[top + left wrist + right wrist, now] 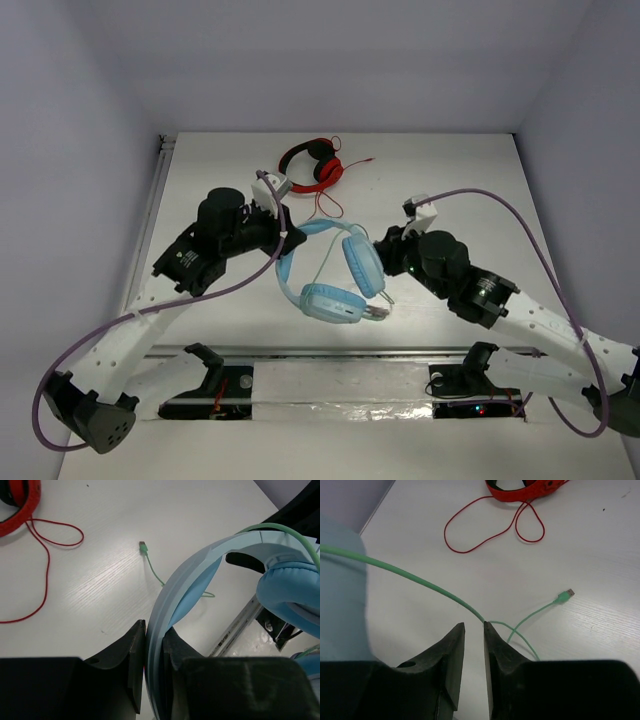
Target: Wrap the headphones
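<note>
At the headphones [332, 303], betw. my two grippers: one entry per item.
- L gripper [154, 630]: clamped on the band [187, 587], which sits edge-on betw. my fingers.
- R gripper [474, 627]: just beside the cup [362, 262]. Jaws narrow, gap bare, nothing gripped.
- Cable [420, 577]: thin, green. Long axis slants from the headphones down to my R fingertip, touching or just past it (can't tell which), then trails off to the plug [564, 596], away from the headphones.
- Nearer arm to cable: R. L is occupied.
- Judgement: next wrap needs the cable betw. the R jaws, not beside them.
</note>
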`<state>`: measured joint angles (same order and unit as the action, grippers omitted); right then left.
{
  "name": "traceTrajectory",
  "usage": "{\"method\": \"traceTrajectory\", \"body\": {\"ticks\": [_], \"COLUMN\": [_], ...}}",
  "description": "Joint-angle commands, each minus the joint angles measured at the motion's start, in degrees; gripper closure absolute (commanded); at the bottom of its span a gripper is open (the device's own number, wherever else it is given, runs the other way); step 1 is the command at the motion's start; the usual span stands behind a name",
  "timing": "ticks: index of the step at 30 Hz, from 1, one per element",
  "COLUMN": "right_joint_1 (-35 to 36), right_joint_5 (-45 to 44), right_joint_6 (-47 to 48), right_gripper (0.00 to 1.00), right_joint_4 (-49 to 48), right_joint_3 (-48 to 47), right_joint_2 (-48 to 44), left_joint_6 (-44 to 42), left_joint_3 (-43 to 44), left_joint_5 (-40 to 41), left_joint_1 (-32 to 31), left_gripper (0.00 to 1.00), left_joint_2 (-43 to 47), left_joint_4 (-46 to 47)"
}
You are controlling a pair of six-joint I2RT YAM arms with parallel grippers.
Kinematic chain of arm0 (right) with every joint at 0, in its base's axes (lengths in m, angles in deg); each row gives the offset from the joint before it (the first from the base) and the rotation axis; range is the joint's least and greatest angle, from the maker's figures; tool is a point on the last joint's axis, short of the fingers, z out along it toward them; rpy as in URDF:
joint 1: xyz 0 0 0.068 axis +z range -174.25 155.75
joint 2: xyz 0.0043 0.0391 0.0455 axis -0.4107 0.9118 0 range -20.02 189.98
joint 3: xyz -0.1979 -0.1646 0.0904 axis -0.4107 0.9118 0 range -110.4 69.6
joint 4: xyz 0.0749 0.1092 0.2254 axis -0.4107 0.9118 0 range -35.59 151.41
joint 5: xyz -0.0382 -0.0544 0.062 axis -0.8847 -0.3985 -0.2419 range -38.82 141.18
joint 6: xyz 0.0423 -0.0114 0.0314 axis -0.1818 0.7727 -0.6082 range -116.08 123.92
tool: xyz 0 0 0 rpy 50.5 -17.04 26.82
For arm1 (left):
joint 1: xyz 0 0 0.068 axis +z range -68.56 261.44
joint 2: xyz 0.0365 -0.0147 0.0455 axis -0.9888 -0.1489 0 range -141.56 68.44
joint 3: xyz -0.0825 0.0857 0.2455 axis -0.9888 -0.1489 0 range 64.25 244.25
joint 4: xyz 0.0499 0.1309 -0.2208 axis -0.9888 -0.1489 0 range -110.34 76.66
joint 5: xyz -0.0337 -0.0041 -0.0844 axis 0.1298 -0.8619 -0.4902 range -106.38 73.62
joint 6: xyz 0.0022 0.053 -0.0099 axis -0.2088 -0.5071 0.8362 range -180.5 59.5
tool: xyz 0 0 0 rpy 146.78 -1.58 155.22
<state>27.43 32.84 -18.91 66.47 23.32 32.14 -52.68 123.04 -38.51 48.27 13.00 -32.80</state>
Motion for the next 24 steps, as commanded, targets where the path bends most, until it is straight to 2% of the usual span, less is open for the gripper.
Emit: {"method": "traceTrajectory", "body": {"ticks": [1,3,6,7,8,9,11,17,24], "right_joint_1": [-3.1,-5.3,-7.3,-7.3,-7.9,-7.9,-7.9,-8.4,-9.0], "right_joint_5": [3.0,3.2,5.3,5.3,7.6,8.3,9.4,14.6,13.3], "right_joint_6": [-3.2,-4.9,-6.6,-6.5,-6.4,-6.4,-6.3,-4.1,-3.1], "right_gripper": [0.73,0.81,0.82,0.77,0.67,0.43,0.33,0.31,0.31], "right_joint_4": [-9.5,-13.9,-21.4,-22.9,-24.2,-25.0,-26.8,-30.1,-32.4], "right_joint_3": [2.8,5.9,10.6,11.7,13.6,14.2,15.3,16.6,14.2], "right_joint_2": [-1.8,-1.5,-1.7,-1.8,-2.1,-2.2,-2.2,1.0,6.3], "left_joint_6": [3.5,3.6,3.3,3.3,3.1,3.2,3.0,2.7,2.9], "left_joint_3": [6.9,8.1,11.0,11.5,12.0,12.3,13.8,16.4,17.3], "left_joint_5": [1.1,2.0,2.3,2.2,2.3,2.4,2.4,1.1,-0.1], "left_joint_1": [0.9,0.9,0.9,0.9,0.9,0.9,0.9,0.9,0.9], "left_gripper": [1.00,1.00,1.00,1.00,1.00,1.00,1.00,1.00,1.00], "left_joint_2": [0.9,0.2,-0.7,-0.7,-0.8,-0.9,-1.4,-2.6,-2.9], "left_joint_4": [3.4,2.8,2.2,2.2,2.0,2.0,1.7,1.6,1.8]}}
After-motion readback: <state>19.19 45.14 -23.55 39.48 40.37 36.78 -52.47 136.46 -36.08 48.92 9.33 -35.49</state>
